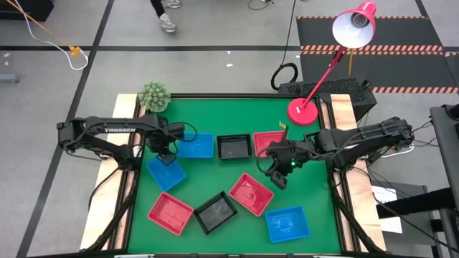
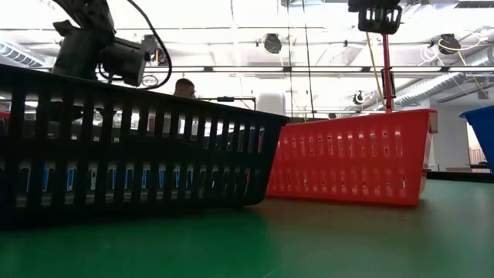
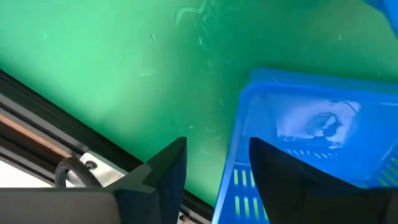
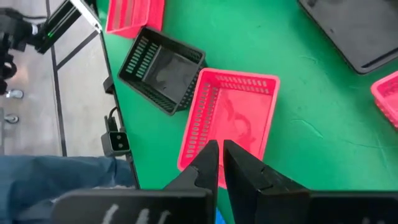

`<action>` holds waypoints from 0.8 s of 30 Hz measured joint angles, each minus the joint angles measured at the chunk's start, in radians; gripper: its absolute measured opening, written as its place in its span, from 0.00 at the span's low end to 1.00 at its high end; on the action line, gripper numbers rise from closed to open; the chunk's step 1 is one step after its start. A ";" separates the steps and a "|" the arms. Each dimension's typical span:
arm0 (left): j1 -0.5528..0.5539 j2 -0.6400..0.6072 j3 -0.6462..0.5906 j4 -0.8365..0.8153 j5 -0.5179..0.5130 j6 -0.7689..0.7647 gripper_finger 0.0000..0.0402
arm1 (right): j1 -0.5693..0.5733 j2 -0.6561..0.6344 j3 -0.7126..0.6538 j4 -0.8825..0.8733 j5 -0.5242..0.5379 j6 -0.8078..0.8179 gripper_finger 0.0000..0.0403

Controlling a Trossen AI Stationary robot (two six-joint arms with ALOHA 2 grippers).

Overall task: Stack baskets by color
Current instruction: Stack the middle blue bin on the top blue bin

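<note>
Left fingers [image 3: 214, 180] parted astride the near wall of a blue basket [image 1: 166, 173], rim between them, not yet clamped. Step in hand, likely: grasping it, then a lift toward the second blue basket [image 1: 196, 145] just beyond. Right fingers [image 4: 219, 163] pressed together, empty, hanging above a red basket [image 4: 233, 118]. Black basket [image 4: 163, 68] beside it; nothing blocking.

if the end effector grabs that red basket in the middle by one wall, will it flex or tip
The shallow red slotted plastic basket probably flexes a little, since its walls look thin and pierced by slots. It looks light and holds nothing, so lifting by one wall would likely tilt it. On the smooth green table mat, a push should slide it, not tip it.
</note>
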 joint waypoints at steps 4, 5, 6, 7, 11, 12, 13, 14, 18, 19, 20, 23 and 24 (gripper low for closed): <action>0.000 0.000 -0.024 0.005 -0.003 0.027 0.36 | -0.010 0.000 0.000 0.001 0.046 0.010 0.04; -0.001 0.000 -0.028 0.013 -0.004 0.038 0.33 | -0.012 0.000 0.000 0.005 0.055 0.010 0.04; -0.001 0.000 -0.031 0.025 -0.003 0.047 0.30 | -0.015 0.000 0.000 0.009 0.058 0.010 0.04; -0.001 0.000 -0.032 0.035 -0.003 0.053 0.27 | -0.019 0.000 0.000 0.012 0.060 0.009 0.04; -0.001 0.000 -0.032 0.050 0.005 0.093 0.13 | -0.031 0.000 0.000 0.016 0.058 0.005 0.04; -0.001 0.000 -0.032 0.050 0.016 0.105 0.10 | -0.032 0.000 0.000 0.016 0.058 0.001 0.04; -0.001 0.000 -0.032 0.050 0.030 0.114 0.06 | -0.032 0.000 0.000 0.016 0.058 -0.005 0.04; -0.001 0.000 -0.032 0.050 0.050 0.122 0.04 | -0.032 0.000 0.000 0.016 0.058 -0.015 0.04; -0.004 -0.007 -0.027 0.026 0.111 0.126 0.04 | -0.032 0.000 0.000 0.020 0.080 -0.041 0.04; -0.008 -0.007 -0.022 0.017 0.119 0.125 0.04 | -0.032 0.000 0.000 0.024 0.080 -0.046 0.04; -0.013 -0.007 -0.013 0.000 0.123 0.121 0.04 | -0.034 0.000 0.000 0.026 0.080 -0.050 0.04; -0.019 -0.013 0.030 -0.068 0.129 0.116 0.02 | -0.040 0.000 0.000 0.027 0.080 -0.052 0.04; -0.021 -0.013 0.049 -0.087 0.127 0.108 0.02 | -0.043 0.000 0.000 0.027 0.080 -0.053 0.04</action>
